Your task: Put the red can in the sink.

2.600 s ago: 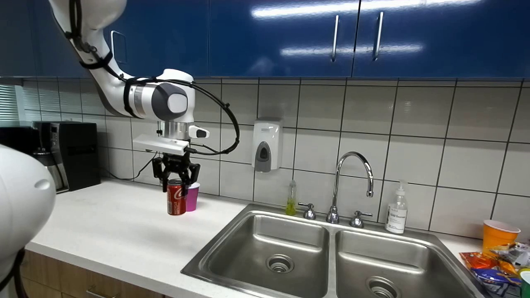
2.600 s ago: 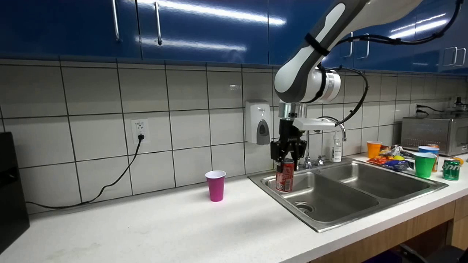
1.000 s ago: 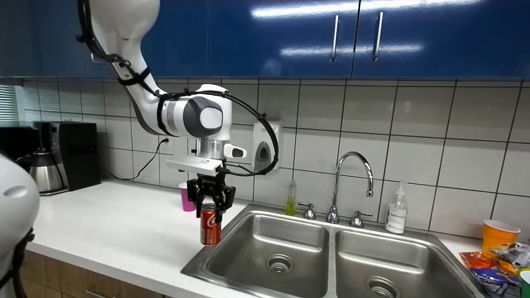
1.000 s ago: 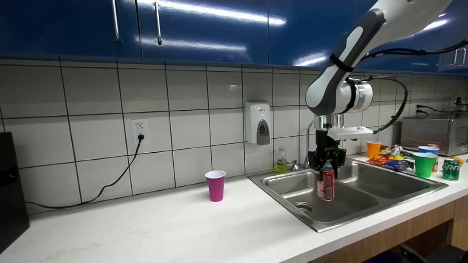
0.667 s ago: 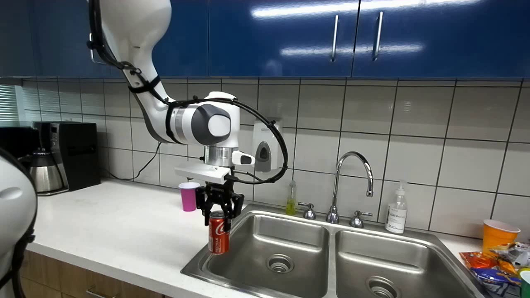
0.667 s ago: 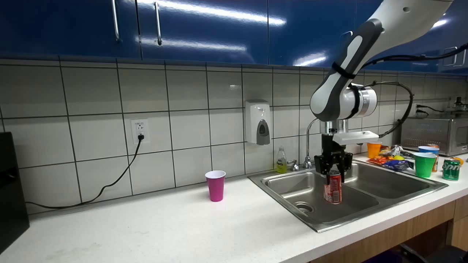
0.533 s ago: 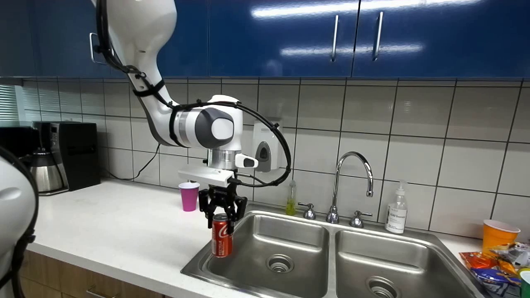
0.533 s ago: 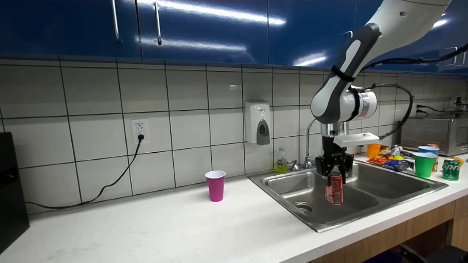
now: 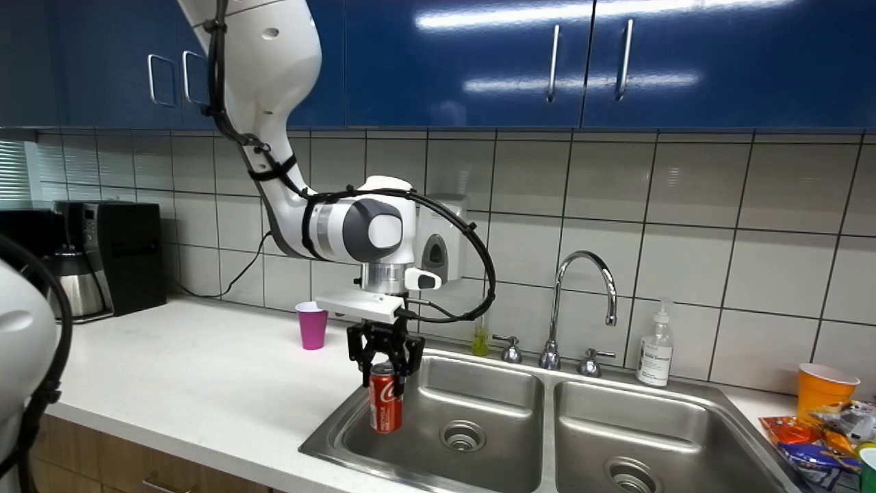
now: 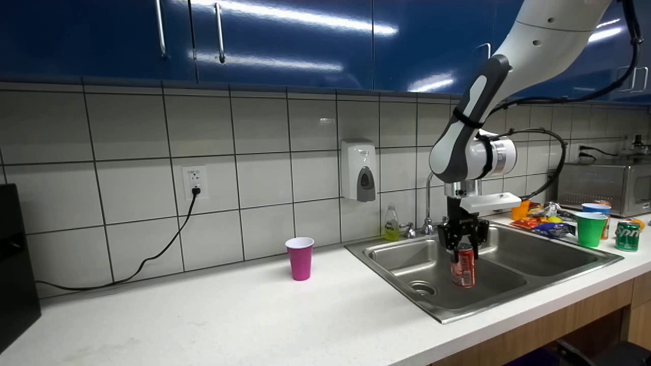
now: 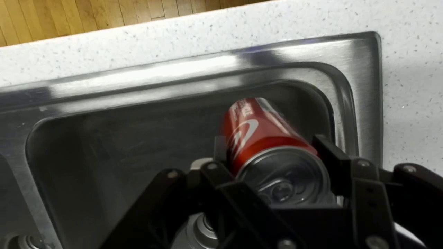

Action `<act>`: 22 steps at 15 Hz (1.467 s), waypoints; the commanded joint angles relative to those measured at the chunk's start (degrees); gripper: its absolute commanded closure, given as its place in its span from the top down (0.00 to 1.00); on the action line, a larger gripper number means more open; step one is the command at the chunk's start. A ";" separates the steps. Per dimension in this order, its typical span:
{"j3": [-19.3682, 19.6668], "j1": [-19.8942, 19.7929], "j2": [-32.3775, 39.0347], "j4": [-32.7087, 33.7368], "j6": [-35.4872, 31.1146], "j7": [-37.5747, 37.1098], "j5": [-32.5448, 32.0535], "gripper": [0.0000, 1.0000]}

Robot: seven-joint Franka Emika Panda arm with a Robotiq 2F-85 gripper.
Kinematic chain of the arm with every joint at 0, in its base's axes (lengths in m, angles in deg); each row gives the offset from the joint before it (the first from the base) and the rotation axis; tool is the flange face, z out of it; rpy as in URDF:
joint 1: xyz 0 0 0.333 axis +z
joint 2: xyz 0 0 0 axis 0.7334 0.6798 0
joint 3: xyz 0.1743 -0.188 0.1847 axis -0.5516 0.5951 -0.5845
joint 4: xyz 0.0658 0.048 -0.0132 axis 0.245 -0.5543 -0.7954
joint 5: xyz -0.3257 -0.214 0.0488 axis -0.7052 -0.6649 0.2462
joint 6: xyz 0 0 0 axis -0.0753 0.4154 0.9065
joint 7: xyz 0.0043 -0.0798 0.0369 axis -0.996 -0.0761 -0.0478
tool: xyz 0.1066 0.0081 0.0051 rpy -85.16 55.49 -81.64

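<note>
- Holds the red can [image 9: 387, 411] roughly upright over the sink [image 9: 549, 418], above the left basin [image 9: 479, 400] as seen in both exterior views.
- Has the gripper [image 9: 383, 383] drawn in only to the can's width, with fingers [image 11: 330, 154] on either side and nothing else in hold.
- Judging by that, counts as past grasping, lifting and carrying to the sink.
- Hangs within the sink's outline in the wrist view, nearer the outer end than the divider [image 11: 33, 200]; no sign there of touching bottom, though impossible to be sure of the depth.
- Leaves out of the job the pink cup [image 10: 300, 258], upright on the counter [image 10: 203, 315] outside the sink and apart from it.
- Calls next, as a guess, for lowering into the left basin, somewhere beside the sink's drain [image 9: 462, 436], until firmly stood on metal.
- Then needs a gentle spreading of the fingers and a straight lift clear of the sink, with neither step yet done.
- Calls for care at the sink's outer end, with one finger close to the rim [image 11: 367, 103] in the wrist view and perhaps liable to catch on the way down.
</note>
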 commanded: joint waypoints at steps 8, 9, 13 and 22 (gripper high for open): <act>0.58 -1.21 9.63 7.26 -2.81 -1.71 -1.46 0.39; 0.66 -1.20 10.41 7.77 -3.03 -1.77 -1.48 0.39; 1.12 -1.24 13.31 9.89 -3.56 -1.96 -1.53 0.39; 1.55 -1.09 20.11 14.51 -6.15 -3.52 -1.25 0.39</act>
